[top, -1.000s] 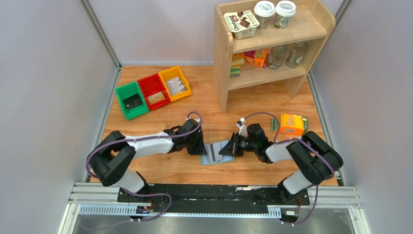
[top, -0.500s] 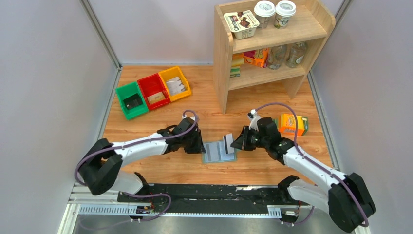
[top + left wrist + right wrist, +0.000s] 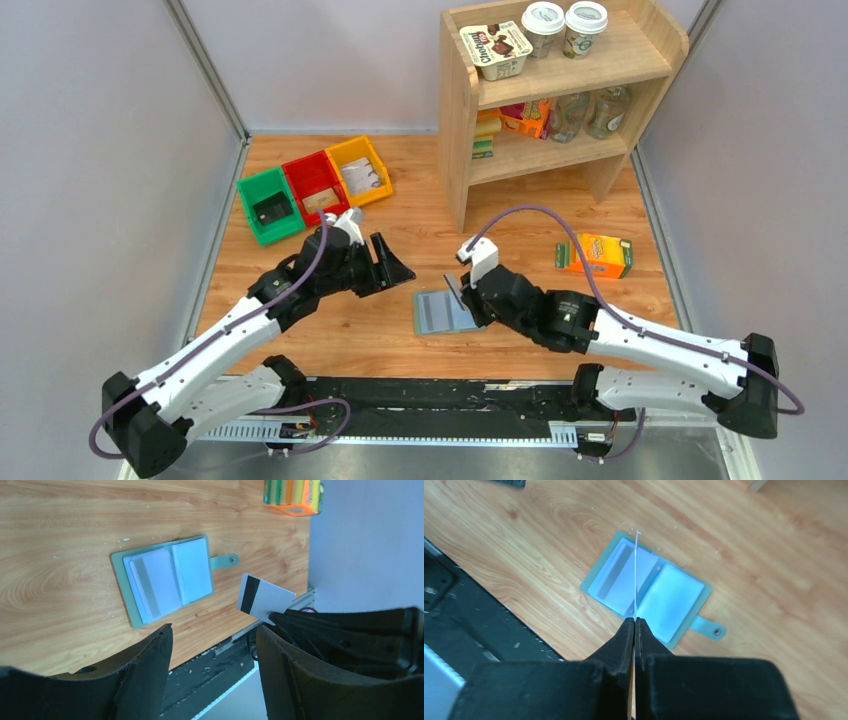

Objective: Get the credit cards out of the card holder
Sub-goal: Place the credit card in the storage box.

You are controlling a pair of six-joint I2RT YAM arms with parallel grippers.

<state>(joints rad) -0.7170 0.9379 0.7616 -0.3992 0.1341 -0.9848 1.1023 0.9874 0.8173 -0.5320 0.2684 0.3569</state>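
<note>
card holder [image 3: 443, 312] lies opened flat on the table [image 3: 380, 340] between the arms, one striped card [image 3: 150, 582] tucked in a leaf. right gripper [image 3: 634, 622] pinches a white card [image 3: 264, 600] just above it. left gripper [image 3: 214, 630] hangs wide apart, empty, off to its left.

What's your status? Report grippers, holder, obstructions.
Left gripper open, empty. Right gripper shut on card, clear of card holder. Holder open, second card inside. Nothing obstructing.
</note>
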